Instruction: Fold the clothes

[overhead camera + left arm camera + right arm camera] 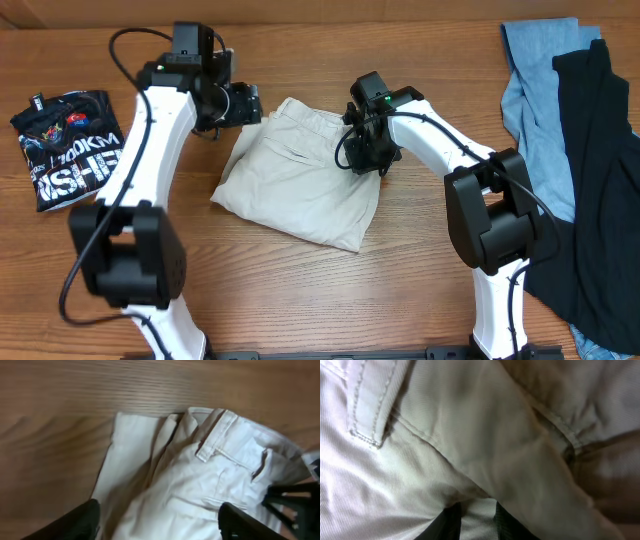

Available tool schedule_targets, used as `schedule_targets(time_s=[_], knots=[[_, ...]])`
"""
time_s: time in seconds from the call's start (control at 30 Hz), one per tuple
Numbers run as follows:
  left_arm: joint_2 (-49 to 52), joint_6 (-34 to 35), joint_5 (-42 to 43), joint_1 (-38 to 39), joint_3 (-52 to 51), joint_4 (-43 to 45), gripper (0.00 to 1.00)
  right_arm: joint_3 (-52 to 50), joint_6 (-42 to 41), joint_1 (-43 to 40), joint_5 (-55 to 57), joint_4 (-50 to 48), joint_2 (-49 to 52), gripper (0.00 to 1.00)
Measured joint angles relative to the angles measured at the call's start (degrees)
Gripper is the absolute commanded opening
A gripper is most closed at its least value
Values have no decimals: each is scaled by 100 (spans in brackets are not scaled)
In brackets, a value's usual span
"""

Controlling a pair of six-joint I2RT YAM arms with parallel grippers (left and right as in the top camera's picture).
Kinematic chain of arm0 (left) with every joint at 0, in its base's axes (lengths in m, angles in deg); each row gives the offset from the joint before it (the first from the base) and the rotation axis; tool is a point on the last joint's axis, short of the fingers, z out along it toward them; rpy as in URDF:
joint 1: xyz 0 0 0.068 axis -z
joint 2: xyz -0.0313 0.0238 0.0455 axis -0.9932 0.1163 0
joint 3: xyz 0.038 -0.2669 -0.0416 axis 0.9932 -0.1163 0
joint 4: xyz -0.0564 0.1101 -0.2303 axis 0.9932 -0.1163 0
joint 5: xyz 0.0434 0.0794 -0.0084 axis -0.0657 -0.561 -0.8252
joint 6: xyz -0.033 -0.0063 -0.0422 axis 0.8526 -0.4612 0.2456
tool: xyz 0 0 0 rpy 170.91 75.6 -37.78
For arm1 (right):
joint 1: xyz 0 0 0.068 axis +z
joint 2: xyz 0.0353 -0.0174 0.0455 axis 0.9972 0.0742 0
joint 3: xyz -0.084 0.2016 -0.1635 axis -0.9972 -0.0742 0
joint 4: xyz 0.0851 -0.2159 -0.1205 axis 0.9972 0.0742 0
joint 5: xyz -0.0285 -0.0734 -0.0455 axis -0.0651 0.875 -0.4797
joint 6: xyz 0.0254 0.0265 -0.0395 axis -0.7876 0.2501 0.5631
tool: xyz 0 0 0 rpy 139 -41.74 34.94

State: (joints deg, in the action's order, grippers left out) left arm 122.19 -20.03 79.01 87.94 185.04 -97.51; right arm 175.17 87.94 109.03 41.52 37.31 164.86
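The beige shorts (300,175) lie folded in the middle of the table, waistband towards the back. My left gripper (245,103) is open and hovers just off the shorts' back left corner. In the left wrist view its fingers (160,525) spread wide over the waistband and belt loop (220,440). My right gripper (365,150) is down on the shorts' right edge. In the right wrist view its fingers (477,520) are slightly apart on the beige cloth (470,435). A light blue garment (535,90) and a black garment (600,170) lie in a heap at the right.
A folded black T-shirt with white print (70,145) lies at the left of the wooden table (300,290). The right arm's black fingers show at the right edge of the left wrist view (295,500).
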Motion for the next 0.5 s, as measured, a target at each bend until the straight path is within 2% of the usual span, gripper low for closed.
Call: schedule_targets(time_s=[0.17, 0.27, 0.5], knots=[[780, -264, 251, 22, 0, 138, 86, 7, -4, 0, 4, 24, 0, 27], [1123, -295, 243, 22, 0, 153, 83, 11, -4, 0, 7, 39, 0, 27], [1381, -286, 81, 22, 0, 72, 83, 13, -4, 0, 11, 63, 0, 27]])
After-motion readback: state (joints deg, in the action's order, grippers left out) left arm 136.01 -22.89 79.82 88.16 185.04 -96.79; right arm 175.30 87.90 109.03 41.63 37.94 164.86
